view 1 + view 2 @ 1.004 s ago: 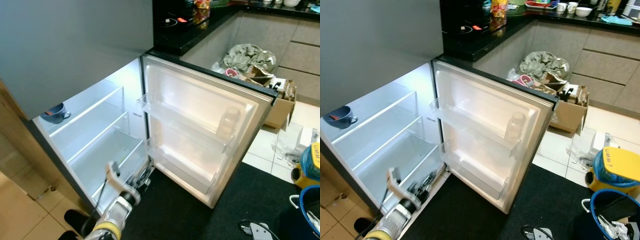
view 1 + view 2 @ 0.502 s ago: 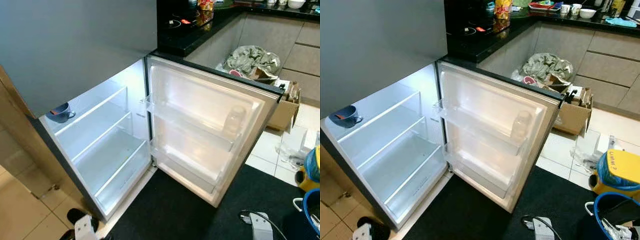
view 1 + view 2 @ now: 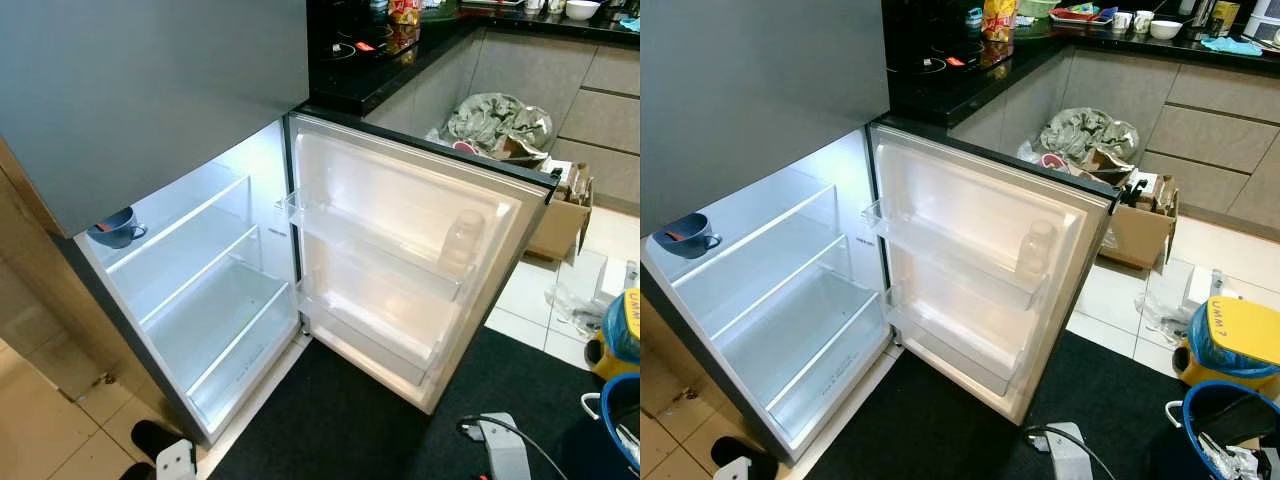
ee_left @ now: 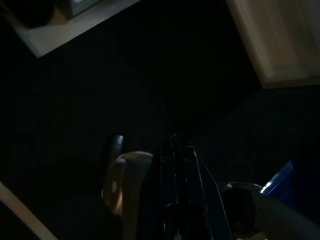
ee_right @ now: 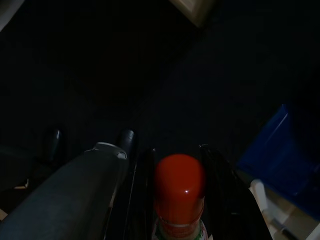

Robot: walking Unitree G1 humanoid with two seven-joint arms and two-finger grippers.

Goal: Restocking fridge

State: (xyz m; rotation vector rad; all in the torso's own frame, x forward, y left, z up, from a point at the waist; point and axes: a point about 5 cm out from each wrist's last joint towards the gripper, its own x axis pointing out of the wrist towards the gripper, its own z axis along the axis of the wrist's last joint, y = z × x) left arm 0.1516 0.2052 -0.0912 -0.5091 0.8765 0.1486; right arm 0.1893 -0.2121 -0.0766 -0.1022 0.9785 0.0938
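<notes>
Fridge (image 3: 200, 300): lower door (image 3: 400, 270) swung wide open, light on inside, glass shelves bare apart from one item.
Cup (image 3: 113, 228): blue, on the top shelf at the far left edge.
Door racks: one clear bottle (image 3: 460, 240) stands in the upper rack, near the door's outer edge.
Right end effector (image 5: 175, 200): hangs low over the dark mat (image 3: 350, 420), its two black fingers closed on a red-capped bottle (image 5: 179, 182), cap pointing outward between them.
Left end effector (image 4: 177, 150): also low over the mat, in deep shade; I cannot tell how its fingers stand.
Countertop (image 3: 970, 60): black, behind the fridge, with a snack bag (image 3: 998, 18) on it.
Floor: cardboard box (image 3: 1140, 220) and crumpled bags beside the door; blue bucket (image 3: 1230, 420) at the right.
</notes>
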